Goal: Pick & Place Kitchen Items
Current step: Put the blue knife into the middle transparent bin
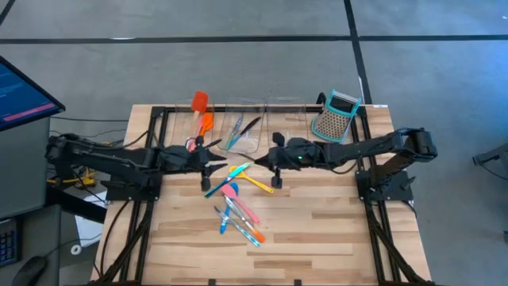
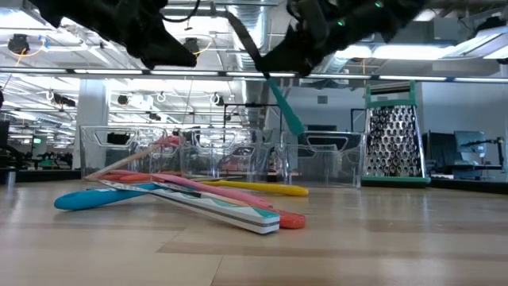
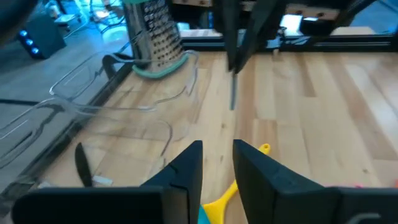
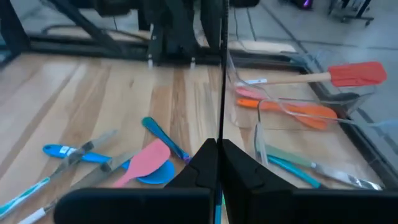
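Utensils lie in 2 groups for you. On the bare wood in the middle of the table (image 1: 317, 238), a loose pile holds a yellow spoon (image 1: 258, 182), a pink spatula (image 4: 144, 162), a blue spoon (image 4: 65, 151) and a few teal and orange pieces crossed over one another. Behind the pile stand 3 clear bins (image 1: 266, 119) in a row: the one nearest the left arm has a red spatula (image 1: 199, 101) propped on its rim and an orange spatula (image 1: 205, 123) inside; the middle one holds a black piece (image 1: 251, 125) and some teal utensils. A teal-and-grey box grater (image 1: 336, 116) stands upright just beside the bin on the right arm's side.

Your right gripper (image 4: 218, 163) hangs above the pile, near the bins. Its fingers are pressed tight on a slim teal utensil (image 2: 284, 107), which dangles from them clear of the table; the low view shows it slanting down in front of the bins.

Your left gripper (image 3: 218, 163) hovers facing it, well above the bin-side end of the pile, and the 2 claws sit close together over the table's centre. Its fingers stand a little apart, with a narrow gap between them, and nothing is in that gap. The yellow spoon shows directly below it.
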`<action>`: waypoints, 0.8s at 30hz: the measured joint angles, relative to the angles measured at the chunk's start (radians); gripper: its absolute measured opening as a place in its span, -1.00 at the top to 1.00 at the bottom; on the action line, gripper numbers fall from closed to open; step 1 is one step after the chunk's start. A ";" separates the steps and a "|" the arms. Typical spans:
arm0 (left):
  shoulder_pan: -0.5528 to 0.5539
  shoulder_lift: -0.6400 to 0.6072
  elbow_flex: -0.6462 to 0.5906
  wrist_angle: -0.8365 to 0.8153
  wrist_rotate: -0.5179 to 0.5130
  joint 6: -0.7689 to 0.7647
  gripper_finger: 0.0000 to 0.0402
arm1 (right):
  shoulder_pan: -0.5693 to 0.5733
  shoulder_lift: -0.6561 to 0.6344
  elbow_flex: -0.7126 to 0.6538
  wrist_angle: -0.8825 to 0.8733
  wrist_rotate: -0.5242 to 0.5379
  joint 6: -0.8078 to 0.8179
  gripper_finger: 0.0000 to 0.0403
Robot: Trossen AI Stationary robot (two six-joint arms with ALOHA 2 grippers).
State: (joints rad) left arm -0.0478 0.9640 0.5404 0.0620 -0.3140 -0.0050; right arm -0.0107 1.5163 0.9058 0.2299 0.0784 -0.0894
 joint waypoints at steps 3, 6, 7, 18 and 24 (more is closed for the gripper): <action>0.036 0.002 0.000 0.007 0.031 -0.003 0.65 | 0.000 -0.032 -0.109 0.156 0.000 0.015 1.00; 0.061 0.000 0.000 0.019 0.060 -0.003 0.72 | 0.001 -0.058 -0.214 0.326 0.000 0.024 1.00; 0.064 -0.001 0.000 0.039 0.060 -0.007 0.75 | 0.001 -0.064 -0.244 0.380 0.000 0.024 1.00; 0.070 0.078 0.000 0.294 0.049 0.018 0.87 | -0.042 -0.074 -0.412 0.631 0.054 0.017 1.00; 0.153 0.168 0.001 0.502 0.134 0.031 0.91 | -0.063 -0.074 -0.413 0.689 0.051 0.024 1.00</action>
State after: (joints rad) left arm 0.1053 1.1320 0.5414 0.5637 -0.1799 0.0264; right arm -0.0735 1.4425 0.4923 0.9187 0.1295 -0.0654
